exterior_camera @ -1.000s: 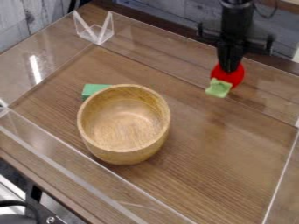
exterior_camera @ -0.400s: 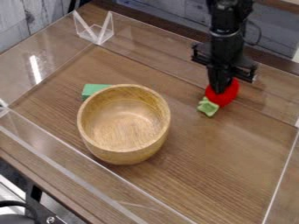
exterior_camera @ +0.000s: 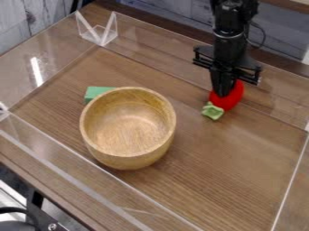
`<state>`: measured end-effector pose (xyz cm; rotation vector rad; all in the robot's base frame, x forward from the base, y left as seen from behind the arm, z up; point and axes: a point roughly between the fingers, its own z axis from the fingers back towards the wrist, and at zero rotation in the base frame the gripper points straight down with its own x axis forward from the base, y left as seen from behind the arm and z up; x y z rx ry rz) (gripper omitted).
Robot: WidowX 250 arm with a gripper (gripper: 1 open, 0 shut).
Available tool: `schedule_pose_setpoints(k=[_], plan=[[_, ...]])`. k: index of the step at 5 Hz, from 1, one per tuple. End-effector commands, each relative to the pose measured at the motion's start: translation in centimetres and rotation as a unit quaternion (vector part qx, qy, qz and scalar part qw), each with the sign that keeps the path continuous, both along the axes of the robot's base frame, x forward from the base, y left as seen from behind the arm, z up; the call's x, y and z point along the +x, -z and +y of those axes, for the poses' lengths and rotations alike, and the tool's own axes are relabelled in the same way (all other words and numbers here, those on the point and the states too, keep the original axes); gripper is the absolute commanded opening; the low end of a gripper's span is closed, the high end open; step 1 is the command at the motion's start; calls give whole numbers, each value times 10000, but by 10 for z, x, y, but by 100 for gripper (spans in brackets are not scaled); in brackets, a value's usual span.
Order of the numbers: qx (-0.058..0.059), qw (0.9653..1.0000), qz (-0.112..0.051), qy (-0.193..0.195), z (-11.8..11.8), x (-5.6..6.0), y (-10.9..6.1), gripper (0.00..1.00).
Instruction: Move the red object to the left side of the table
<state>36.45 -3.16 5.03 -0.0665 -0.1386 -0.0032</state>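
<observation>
The red object (exterior_camera: 229, 97), a small toy strawberry, hangs tilted with its light green leafy cap (exterior_camera: 214, 111) pointing down and left, close to the brown wood-grain table (exterior_camera: 205, 171). My black gripper (exterior_camera: 227, 87) comes straight down from above and is shut on the strawberry's upper end, at the right-centre of the table. Whether the cap touches the tabletop I cannot tell.
A wooden bowl (exterior_camera: 126, 126) stands left of centre, with a flat green piece (exterior_camera: 97, 92) just behind its left rim. Clear acrylic walls (exterior_camera: 36, 68) edge the table, and a clear folded stand (exterior_camera: 97, 29) sits at the back left.
The gripper has come down and slightly left with the strawberry in it, bringing the green cap close to the tabletop. Bowl and green piece have not moved.
</observation>
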Motion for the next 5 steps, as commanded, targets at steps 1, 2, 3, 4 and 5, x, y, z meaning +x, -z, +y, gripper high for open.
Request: schedule_pose_setpoints(k=[1,2,3,4,5], plan=[[-5,9991,-379,-185,-2,14,-28,0],[-1,9989,-367,-305,-6,14,-30,0],[-4,9992,-355,-198,1,15,-27,0],[-11,9994,-338,-85,8,15,-22,0],[-10,9993,-319,-170,8,13,-14,0]])
